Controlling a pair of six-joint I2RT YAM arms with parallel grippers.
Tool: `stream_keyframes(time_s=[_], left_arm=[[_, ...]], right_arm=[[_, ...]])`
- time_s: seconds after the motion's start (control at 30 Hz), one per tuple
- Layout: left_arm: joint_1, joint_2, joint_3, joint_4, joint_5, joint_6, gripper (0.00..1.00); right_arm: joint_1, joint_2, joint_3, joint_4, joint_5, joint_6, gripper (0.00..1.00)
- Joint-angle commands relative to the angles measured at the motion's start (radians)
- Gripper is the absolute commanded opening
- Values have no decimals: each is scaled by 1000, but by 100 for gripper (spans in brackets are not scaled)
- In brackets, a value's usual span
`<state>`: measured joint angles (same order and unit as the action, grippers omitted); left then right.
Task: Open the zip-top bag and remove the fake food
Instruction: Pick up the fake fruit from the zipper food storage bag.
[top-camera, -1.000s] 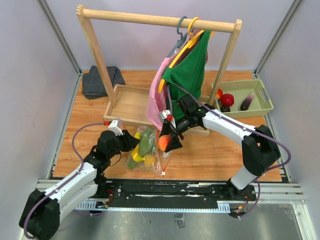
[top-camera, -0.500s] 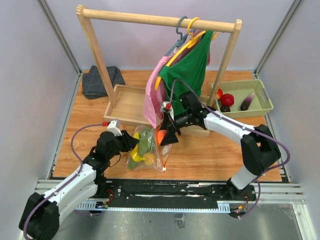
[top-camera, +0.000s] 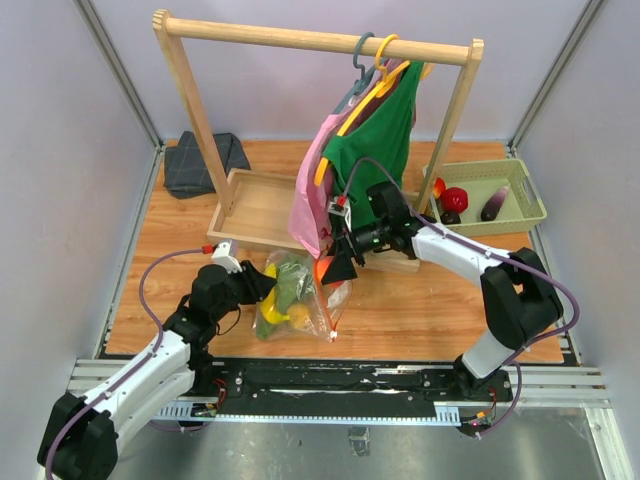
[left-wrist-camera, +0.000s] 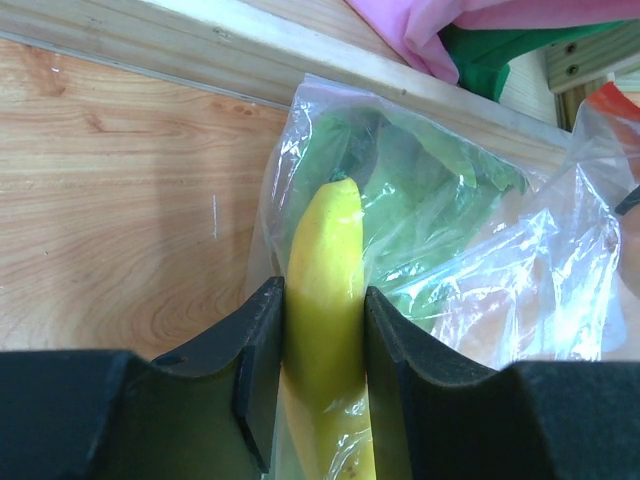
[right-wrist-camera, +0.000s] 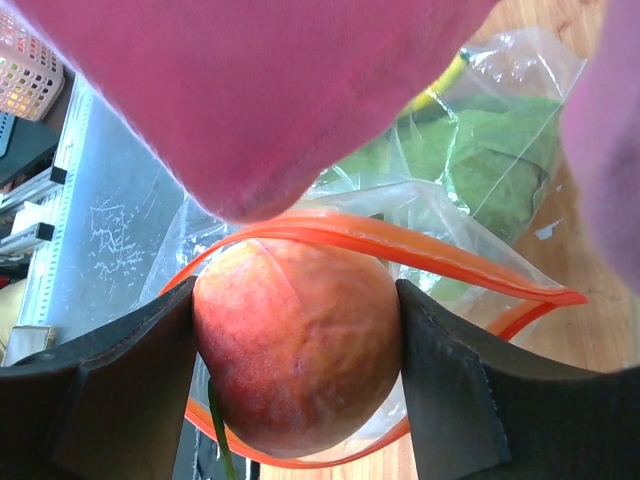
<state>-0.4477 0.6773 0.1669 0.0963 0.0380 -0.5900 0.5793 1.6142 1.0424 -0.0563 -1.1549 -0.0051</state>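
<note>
step: removal under way | your right gripper (top-camera: 336, 266) clasped the peach (right-wrist-camera: 295, 345) at the open mouth of the zip-top bag (top-camera: 318, 305) | your left gripper (left-wrist-camera: 320, 300) pinned the banana (left-wrist-camera: 325, 235) through the plastic | next: you likely needed to lift the peach clear of the pink garment (right-wrist-camera: 250, 90)

The right gripper (top-camera: 334, 268), clamped on the peach (top-camera: 323, 270), sits farther back than a second ago, nearer the rack's wooden base (top-camera: 262, 205) and up under the pink garment (top-camera: 312, 200). The garment's hem swings left, then back. The zip-top bag (top-camera: 300, 305) follows: its slider corner creeps up and rightward.
</note>
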Motion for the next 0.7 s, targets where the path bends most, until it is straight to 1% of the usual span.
stream_keyframes(time_s=[0.0, 0.17, 0.3, 0.37, 0.43, 0.57, 0.67], left_arm=[[-3, -12, 32, -27, -32, 10, 14], [-2, -13, 28, -24, -28, 9, 14], [-2, -14, 28, -23, -28, 9, 14], [-3, -18, 32, -30, -29, 10, 14], [-2, -29, 35, -39, -31, 10, 15], [-3, -59, 34, -54, -37, 5, 19], [-2, -73, 37, -61, -45, 0, 28]], right_arm=[[-24, -44, 37, -152, 30, -89, 12], [-44, -70, 53, -306, 30, -256, 12], [-50, -68, 72, -375, -37, -328, 12], [-50, -62, 91, -444, -42, -405, 12], [-50, -59, 114, -536, -13, -510, 12], [-52, -66, 144, -696, 40, -697, 12], [-52, -88, 143, -771, 62, -806, 13]])
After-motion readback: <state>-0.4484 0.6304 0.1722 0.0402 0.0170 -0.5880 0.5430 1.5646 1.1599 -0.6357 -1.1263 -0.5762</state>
